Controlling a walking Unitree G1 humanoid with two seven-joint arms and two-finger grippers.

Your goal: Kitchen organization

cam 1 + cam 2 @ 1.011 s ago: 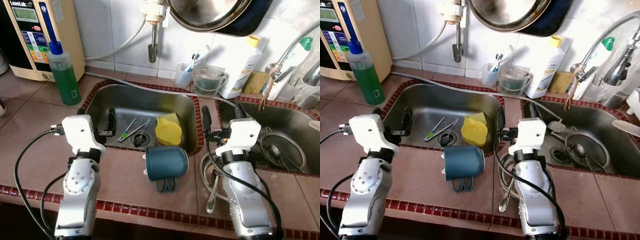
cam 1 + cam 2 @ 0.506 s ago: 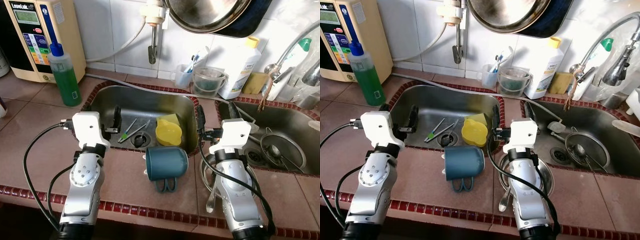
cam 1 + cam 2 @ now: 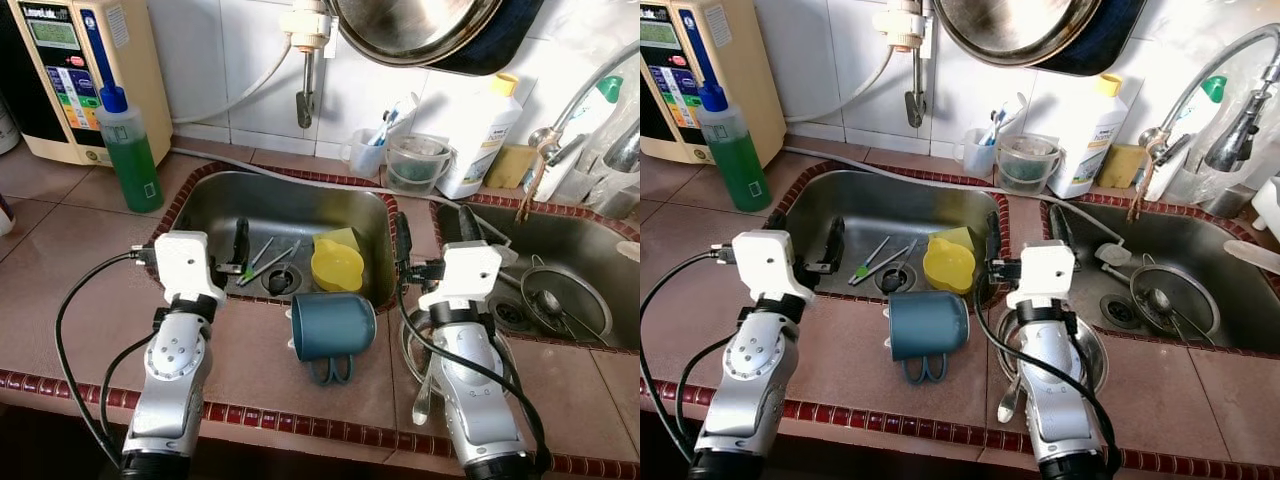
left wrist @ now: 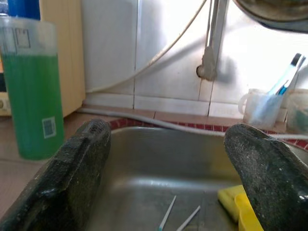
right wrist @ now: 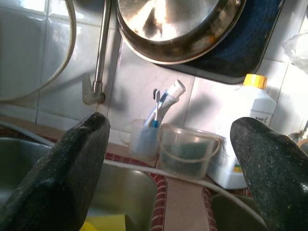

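Left eye view: a brown tiled tabletop point(image 3: 60, 250) with dark red edging carries two steel basins below a white tiled wall. The left sink point(image 3: 290, 215) holds a yellow cup point(image 3: 335, 265), a yellow sponge behind it and thin utensils by the drain. A dark teal mug point(image 3: 333, 326) lies on its side on the front ledge, handle toward the robot. The left hand point(image 3: 229, 250) hovers over the sink's left front part, well left of the mug; the right hand point(image 3: 432, 232) hangs above the strip between the basins, just right of and beyond the mug.

Right eye view: a green soap bottle point(image 3: 731, 150) stands beside a beige appliance at the back left; a white jug point(image 3: 1087, 133) stands by the faucet. A round metal dish with a spoon lies under the right arm.

Left wrist view: the fingers point(image 4: 72, 178) stand wide apart, holding nothing, over the basin.

Right wrist view: the fingers point(image 5: 62, 178) also spread wide and hold nothing, facing a toothbrush cup point(image 5: 143, 138) and a hanging steel pan point(image 5: 185, 26).
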